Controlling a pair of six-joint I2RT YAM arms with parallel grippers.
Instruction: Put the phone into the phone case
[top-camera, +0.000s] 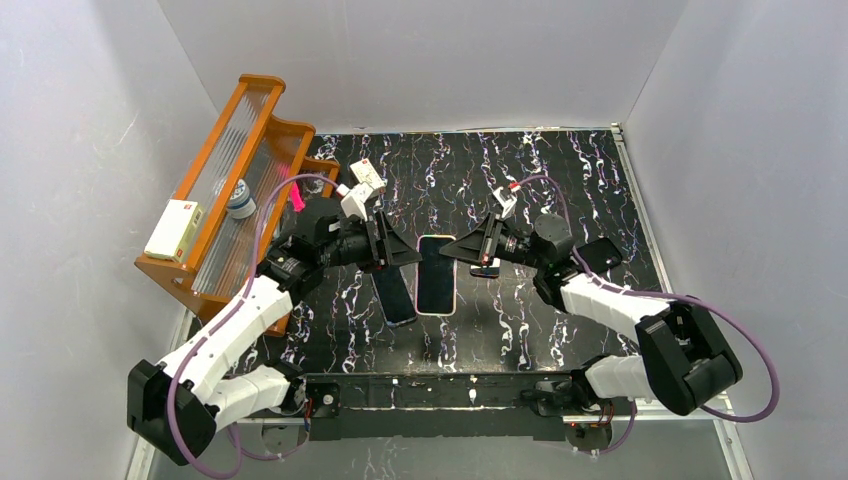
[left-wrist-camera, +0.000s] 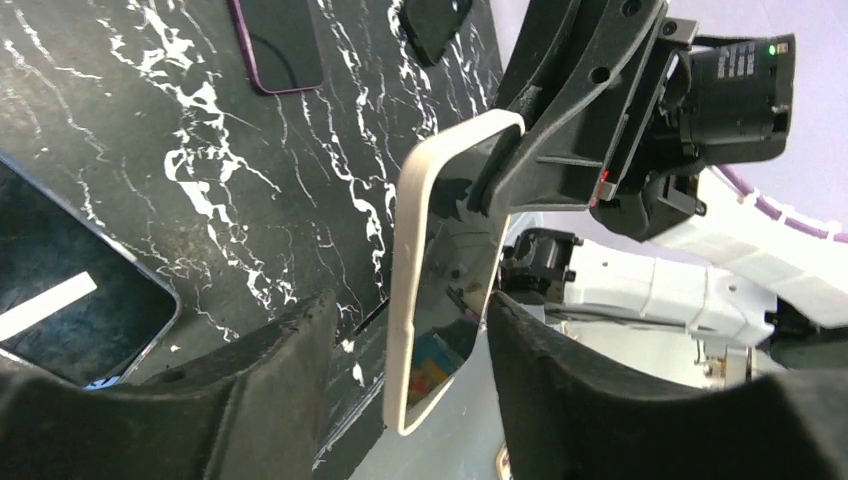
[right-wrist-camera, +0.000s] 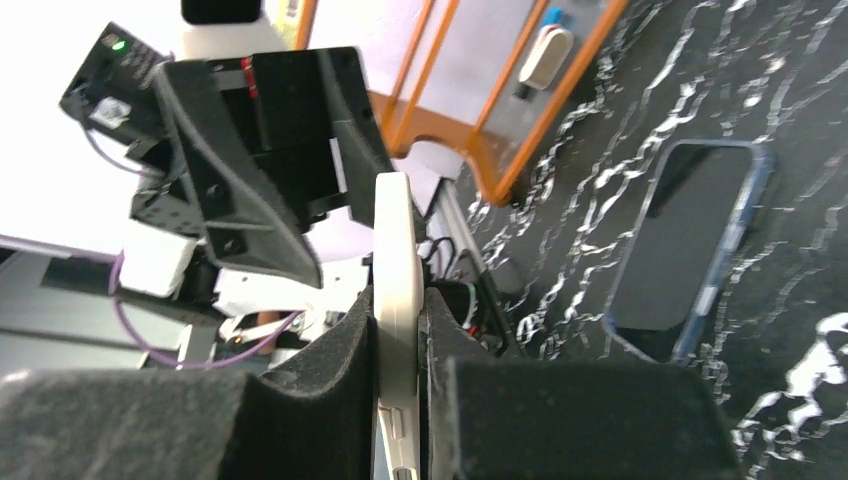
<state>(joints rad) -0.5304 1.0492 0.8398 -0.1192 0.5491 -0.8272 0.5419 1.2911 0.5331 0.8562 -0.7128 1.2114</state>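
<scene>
A cream phone case (top-camera: 435, 273) with a dark glossy phone face inside its rim is held flat above the black marbled table (top-camera: 560, 180). My right gripper (top-camera: 452, 247) is shut on its right long side; in the right wrist view both pads of the gripper (right-wrist-camera: 398, 300) press the cream edge (right-wrist-camera: 395, 230). My left gripper (top-camera: 408, 252) is open on the other side. In the left wrist view the case (left-wrist-camera: 440, 270) is between its spread fingers (left-wrist-camera: 260, 390), with a gap on the left.
A dark phone in a blue case (top-camera: 396, 297) lies on the table below the left gripper, and also shows in the right wrist view (right-wrist-camera: 690, 250). A purple-rimmed phone (left-wrist-camera: 280, 40) lies under the right arm. An orange rack (top-camera: 230, 200) with a white box (top-camera: 172, 230) stands at the left.
</scene>
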